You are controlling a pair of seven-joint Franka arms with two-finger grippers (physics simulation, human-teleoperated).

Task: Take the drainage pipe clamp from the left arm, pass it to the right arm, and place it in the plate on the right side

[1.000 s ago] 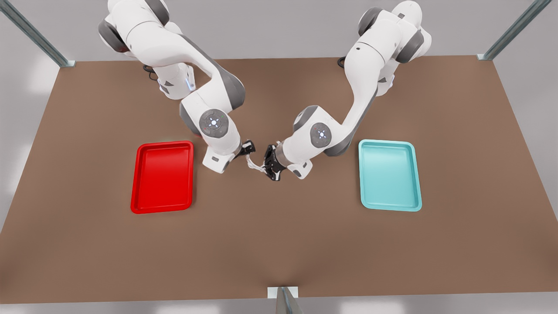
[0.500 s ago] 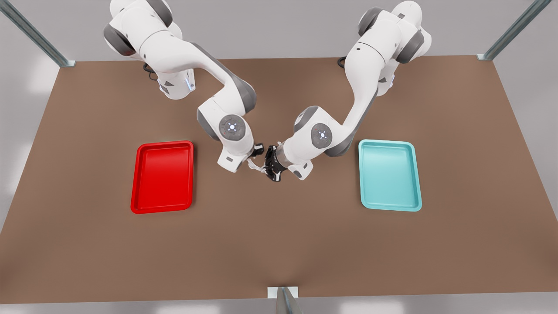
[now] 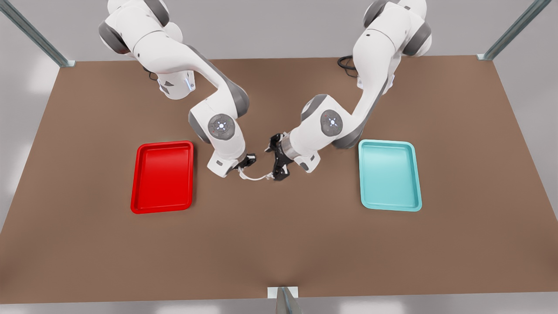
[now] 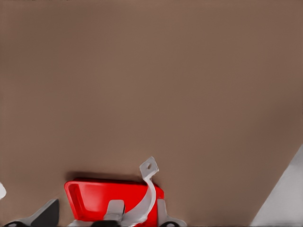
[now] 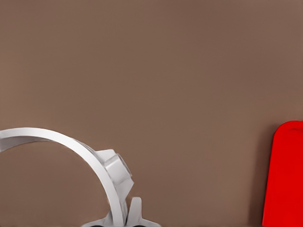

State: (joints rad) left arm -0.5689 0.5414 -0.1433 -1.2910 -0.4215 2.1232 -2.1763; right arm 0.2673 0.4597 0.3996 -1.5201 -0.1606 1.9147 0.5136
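Observation:
The drainage pipe clamp [image 3: 255, 177], a thin white half-ring strip, hangs just above the table between the two grippers. My right gripper [image 3: 241, 169], on the front view's left, is shut on one end of it [image 5: 80, 149], its fingers [image 5: 135, 213] close together on the strip. My left gripper [image 3: 273, 173] is at the other end. In the left wrist view its fingers [image 4: 113, 209] stand apart, with the strip [image 4: 149, 189] rising between them to a free tab. The plate [image 3: 161, 179] is a glossy red tray lying on the front view's left, beside the right arm.
A teal tray [image 3: 389, 175] of the same size lies on the front view's right, beside the left arm. Both trays hold nothing. The brown table [image 3: 279, 244] stretches wide toward the near edge. Metal frame posts stand at its corners.
The right gripper has drawn back toward the front view's left with one clamp end, so the clamp now stretches between the grippers. The left arm has lifted and turned slightly.

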